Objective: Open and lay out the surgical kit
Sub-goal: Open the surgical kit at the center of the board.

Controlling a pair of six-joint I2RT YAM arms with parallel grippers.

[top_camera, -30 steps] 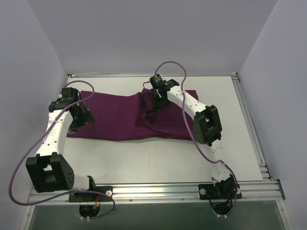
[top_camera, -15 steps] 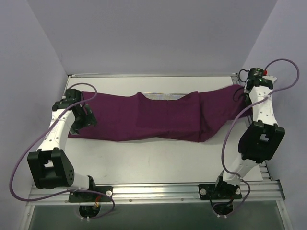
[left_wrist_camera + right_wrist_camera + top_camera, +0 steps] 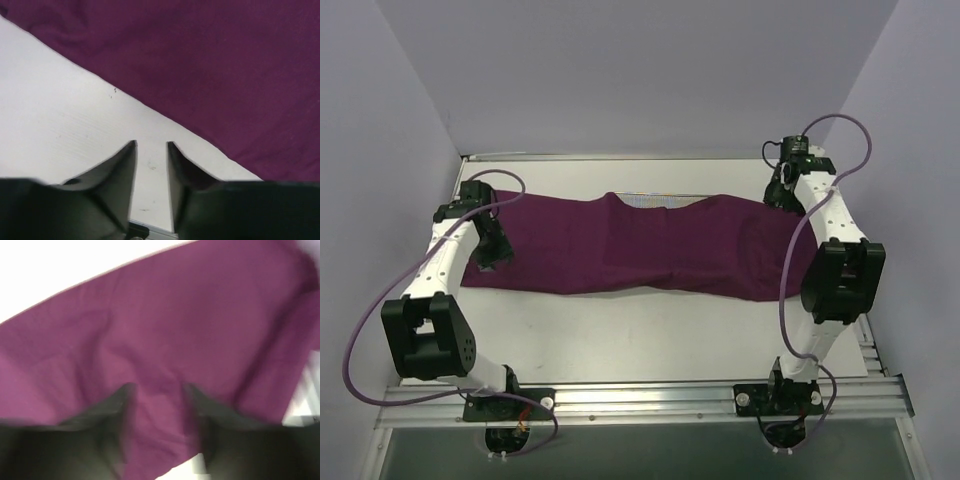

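Observation:
The surgical kit's dark purple cloth wrap (image 3: 640, 245) lies spread in a long band across the table. A thin silver strip of the mesh tray (image 3: 655, 199) peeks out at its far edge. The instruments are hidden. My left gripper (image 3: 490, 246) hovers at the cloth's left end. In the left wrist view it (image 3: 151, 144) is open over bare white table, with the cloth edge (image 3: 210, 75) just beyond it. My right gripper (image 3: 782, 190) is above the cloth's far right corner. The blurred right wrist view shows it (image 3: 156, 386) open, with the cloth (image 3: 165, 325) beneath and nothing pinched.
Aluminium rails (image 3: 840, 250) run along the right and near sides of the white table (image 3: 640, 330). Grey walls close in on the left, back and right. Purple cables loop from both arms.
My right arm swept from the middle to the far right, pulling the folded flap open, then opened and drew back slightly. The left jaws narrowed with little arm movement.

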